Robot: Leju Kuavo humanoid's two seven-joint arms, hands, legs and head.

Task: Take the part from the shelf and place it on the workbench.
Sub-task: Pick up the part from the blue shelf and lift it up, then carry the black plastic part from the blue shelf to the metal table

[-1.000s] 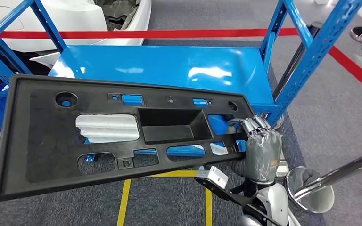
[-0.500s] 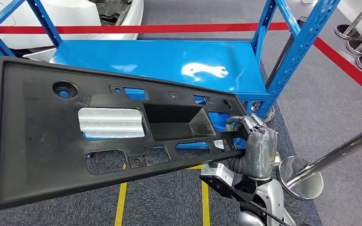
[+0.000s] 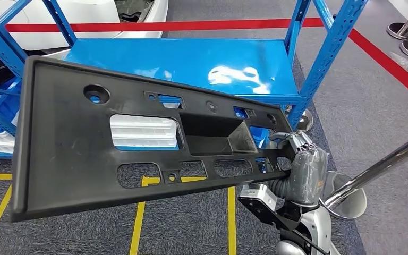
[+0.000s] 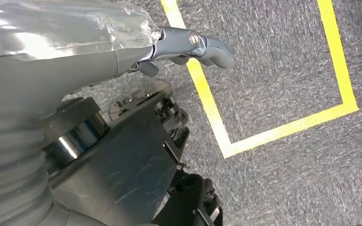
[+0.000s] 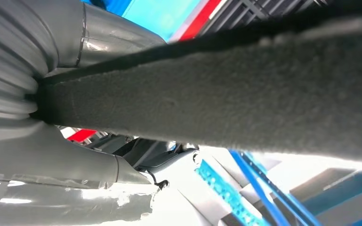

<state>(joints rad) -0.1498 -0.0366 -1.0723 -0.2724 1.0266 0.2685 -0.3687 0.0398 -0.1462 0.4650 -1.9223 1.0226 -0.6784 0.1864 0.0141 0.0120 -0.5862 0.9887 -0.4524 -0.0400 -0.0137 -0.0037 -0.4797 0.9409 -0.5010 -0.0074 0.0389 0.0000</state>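
1. We see a long, flat black plastic panel (image 3: 138, 143) held in the air in front of the blue shelf rack (image 3: 191, 64), tilted so its far end sits lower than the end near us. Its matte, lightly grained face has raised rims and several cut-outs: round holes, small rectangular slots, rounded windows and 1 deep box-shaped recess near the middle.
2. The right hand (image 3: 300, 159) grips the panel at its right end. Its grey fabric-like cover is wrinkled, and its metallic fingers (image 3: 292, 141) curl over the panel's edge, pressed close together.
3. In the right wrist view, the panel's rough, grainy edge (image 5: 217, 99) runs across the picture, wedged between ribbed grey parts of the hand (image 5: 52, 117).
4. The left hand (image 4: 122, 42) hangs over the grey carpet (image 4: 287, 70). A smooth grey digit (image 4: 202, 44) sticks out past its cover and touches nothing; we cannot tell how the rest of the fingers lie.
5. The rack's glossy blue metal shelf (image 3: 154, 58) reflects bright light, and its perforated upright (image 3: 329, 48) rises on the right.
6. Yellow tape lines (image 3: 138, 228) cross the carpet, a red line (image 3: 191, 24) runs behind the rack, and a polished metal pole (image 3: 382, 164) slants in at the right.
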